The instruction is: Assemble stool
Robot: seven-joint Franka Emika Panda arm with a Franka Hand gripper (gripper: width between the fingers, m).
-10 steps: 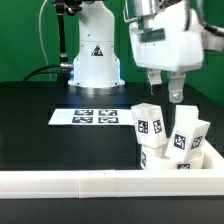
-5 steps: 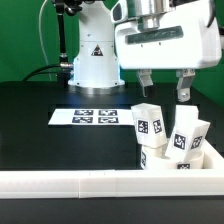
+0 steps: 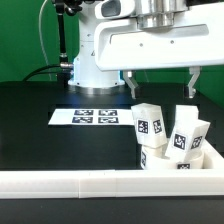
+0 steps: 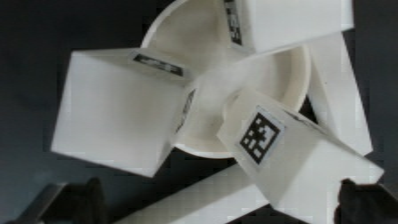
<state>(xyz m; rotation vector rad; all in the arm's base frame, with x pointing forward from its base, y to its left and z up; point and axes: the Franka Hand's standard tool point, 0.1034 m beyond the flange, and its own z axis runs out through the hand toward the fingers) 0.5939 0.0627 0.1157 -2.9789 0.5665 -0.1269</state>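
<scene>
The gripper [image 3: 161, 84] hangs above the parts with its jaws spread wide and nothing between them. Directly below, at six o'clock from it in the exterior view, three leaning legs [image 3: 150, 128] stand on the seat [image 3: 205, 157], which is tucked into the corner of the long white rail [image 3: 60, 183]. The wrist view shows the round seat [image 4: 267, 85] crowded by three tagged legs, one of them [image 4: 125, 110] large and close.

The step in hand looks like turning the open jaws to line up with a leg already on the seat (none is held yet). To do it well, the arm should centre over one leg, align the jaws with its flat faces, and descend straight so neither finger knocks the neighbouring leg. The marker board [image 3: 90, 116] lies at about eight o'clock, well apart.
</scene>
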